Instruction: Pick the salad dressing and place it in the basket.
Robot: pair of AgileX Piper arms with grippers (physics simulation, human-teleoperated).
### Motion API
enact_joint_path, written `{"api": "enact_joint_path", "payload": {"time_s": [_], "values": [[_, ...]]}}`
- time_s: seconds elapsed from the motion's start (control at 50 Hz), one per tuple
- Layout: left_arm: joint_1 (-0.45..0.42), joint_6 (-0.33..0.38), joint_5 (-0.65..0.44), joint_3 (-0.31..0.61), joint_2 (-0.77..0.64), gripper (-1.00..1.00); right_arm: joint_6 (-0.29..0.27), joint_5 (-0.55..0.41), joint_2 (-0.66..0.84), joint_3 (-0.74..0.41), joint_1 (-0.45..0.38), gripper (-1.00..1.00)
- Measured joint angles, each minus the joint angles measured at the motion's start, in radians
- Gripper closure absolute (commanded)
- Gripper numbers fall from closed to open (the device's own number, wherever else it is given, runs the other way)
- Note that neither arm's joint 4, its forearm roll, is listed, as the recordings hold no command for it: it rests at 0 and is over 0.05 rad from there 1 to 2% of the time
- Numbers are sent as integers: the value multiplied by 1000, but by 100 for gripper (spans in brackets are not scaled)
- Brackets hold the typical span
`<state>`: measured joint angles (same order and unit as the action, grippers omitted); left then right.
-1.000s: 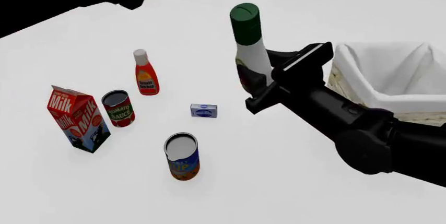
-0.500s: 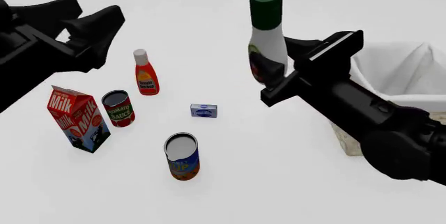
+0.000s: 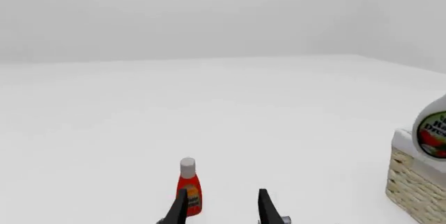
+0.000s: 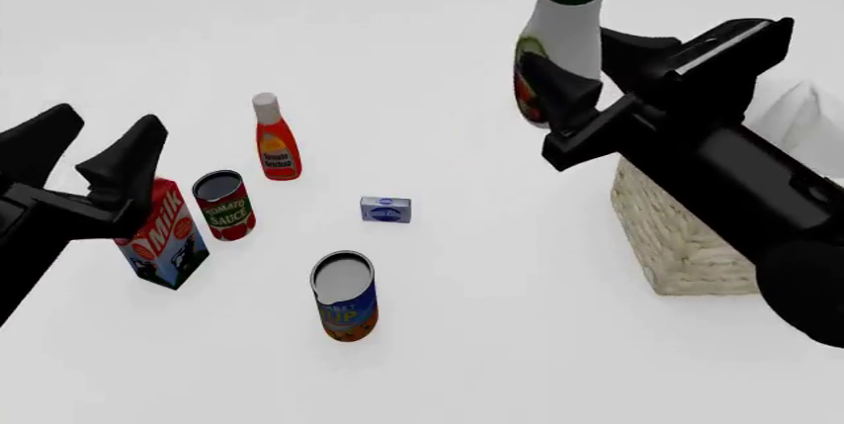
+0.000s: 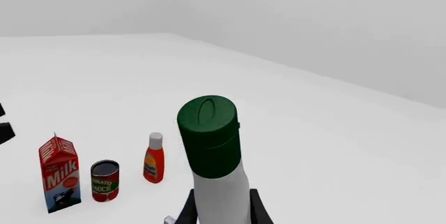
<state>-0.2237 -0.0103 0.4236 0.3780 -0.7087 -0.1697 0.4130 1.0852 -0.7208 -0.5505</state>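
The salad dressing [image 4: 559,34], a white curvy bottle with a dark green cap, hangs upright in the air, held in my right gripper [image 4: 570,76], which is shut on its lower body. It is just left of the basket [image 4: 670,238], whose woven wall and white cloth lining [image 4: 807,113] show past my right arm. In the right wrist view the bottle [image 5: 212,153] stands between the fingers [image 5: 188,209]. The left wrist view shows the bottle's label [image 3: 433,131] over the basket corner [image 3: 415,186]. My left gripper [image 4: 90,145] is open and empty above the milk carton [image 4: 169,234].
A red ketchup bottle [image 4: 275,137], a tomato sauce can [image 4: 224,204], a small blue box [image 4: 385,210] and a blue-orange can [image 4: 346,296] stand on the white table. The ketchup bottle [image 3: 189,187] sits just beyond my left gripper [image 3: 223,204].
My right gripper has carried the salad dressing higher and to the right, toward the basket. My left arm has swung down and left, now over the milk carton.
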Motion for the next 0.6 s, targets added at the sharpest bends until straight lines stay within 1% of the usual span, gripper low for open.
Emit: {"api": "enact_joint_path", "payload": {"time_s": [0.22, 0.4, 0.48, 0.6], "values": [[93, 27, 136, -163, 57, -100, 19, -14, -45, -4, 46, 100], [160, 35, 226, -272, 89, -100, 34, -30, -83, -11, 88, 100], [180, 38, 244, -307, 107, -100, 41, -37, -97, -13, 106, 100], [216, 34, 232, -339, 157, -100, 48, -48, -117, -19, 138, 100]]}}
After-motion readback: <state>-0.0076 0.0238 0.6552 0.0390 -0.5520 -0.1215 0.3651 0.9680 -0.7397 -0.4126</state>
